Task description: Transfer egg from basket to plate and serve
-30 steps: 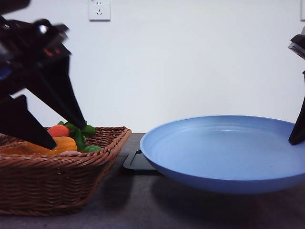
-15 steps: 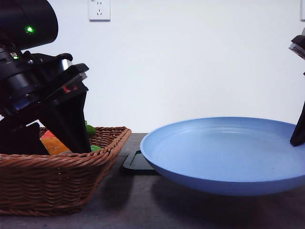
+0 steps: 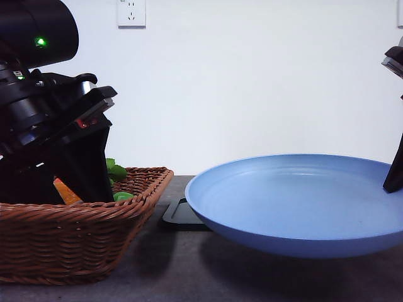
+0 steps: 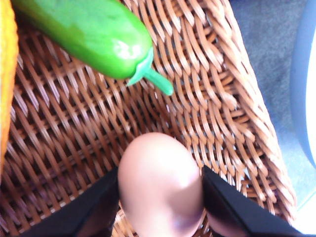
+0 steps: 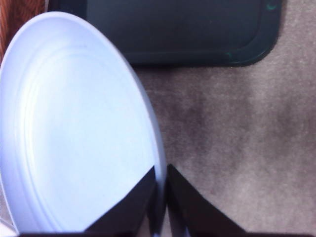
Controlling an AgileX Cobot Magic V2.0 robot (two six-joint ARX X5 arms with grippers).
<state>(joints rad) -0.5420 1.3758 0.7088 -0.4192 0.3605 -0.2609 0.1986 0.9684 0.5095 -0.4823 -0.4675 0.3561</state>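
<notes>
The pinkish-brown egg [image 4: 160, 185] lies low in the brown wicker basket [image 4: 222, 98], near its corner. My left gripper [image 4: 160, 173] has a black finger pressed on each side of the egg. In the front view the left gripper [image 3: 82, 182] reaches down into the basket [image 3: 75, 233] at the left. The light-blue plate [image 3: 296, 201] hangs tilted above the table at the right. My right gripper [image 5: 160, 173] pinches the rim of the plate [image 5: 74, 128], and its finger [image 3: 395, 179] shows at the plate's right edge.
A green vegetable [image 4: 89, 34] lies in the basket beyond the egg, with an orange item [image 4: 5, 74] beside it. A carrot [image 3: 65, 190] and green leaves [image 3: 116, 170] show behind the left arm. A flat black tray [image 3: 182, 214] lies on the grey table between basket and plate.
The left arm came down into the basket and its fingers closed in around the egg; over the last half second it barely shifted. The plate and right gripper stayed put.
</notes>
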